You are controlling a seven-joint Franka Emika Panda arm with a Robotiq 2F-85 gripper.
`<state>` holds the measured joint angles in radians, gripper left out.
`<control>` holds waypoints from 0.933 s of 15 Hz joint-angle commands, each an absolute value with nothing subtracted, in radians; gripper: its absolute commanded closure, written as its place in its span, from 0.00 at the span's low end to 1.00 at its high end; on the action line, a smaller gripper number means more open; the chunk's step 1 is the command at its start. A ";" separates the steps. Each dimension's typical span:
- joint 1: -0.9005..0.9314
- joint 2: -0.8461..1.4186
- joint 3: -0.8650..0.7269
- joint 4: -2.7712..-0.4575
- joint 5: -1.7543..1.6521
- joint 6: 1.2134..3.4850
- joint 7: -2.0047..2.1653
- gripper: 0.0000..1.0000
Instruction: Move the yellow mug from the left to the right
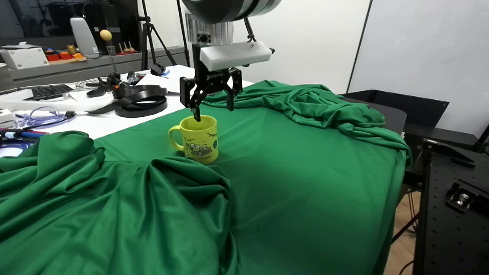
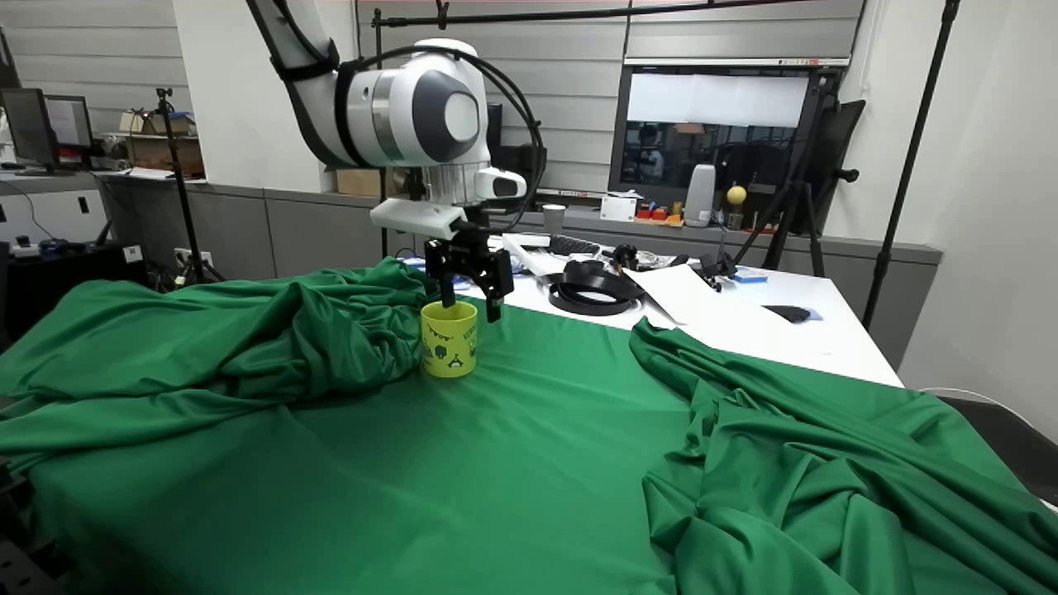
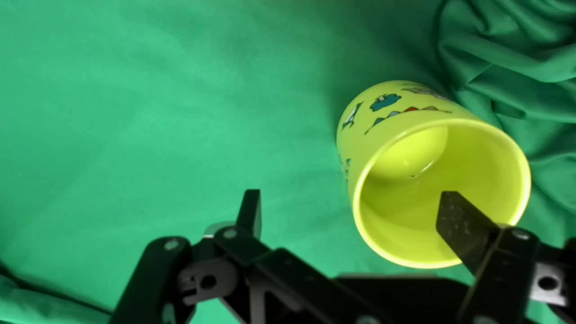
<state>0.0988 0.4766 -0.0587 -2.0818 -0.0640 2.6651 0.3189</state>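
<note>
I've got the end effector [image 1: 214,114] pointing down w/ its fingers spread well apart, i.e. released, and the yellow mug [image 3: 423,162] upright right under it, offset to one finger's side rather than centred. In the wrist view one fingertip [image 3: 465,229] shows over the mug's mouth; the other's out past the rim over flat green cloth [image 3: 180,148], w/ a gap betw. it and the mug's side, so part of the rim falls betw. the two. Both ext. views show the same. I can't tell from my end if the inner tip's below rim level or touching the inside. Loop handle [image 1: 173,138] is on the mug's side away from the outer finger; printed pics [image 1: 198,149] show on its body. Mug's on the cloth-covered surface [image 2: 835,330], w/ a bunched heap [image 2: 322,347] of the cloth just beside it, also away from the outer finger. A 2nd heap [image 2: 785,487] is well apart, off on the outer finger's side. Roll of black strap [image 1: 145,112] is on the white part of the surface, off beyond the handle & well apart from the end effector.
</note>
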 commanded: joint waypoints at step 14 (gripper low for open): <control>0.134 0.525 -0.079 -2.023 -0.030 2.576 0.344 0.99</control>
<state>0.1370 0.5330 -0.0848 -2.0391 -0.0518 2.6159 0.3340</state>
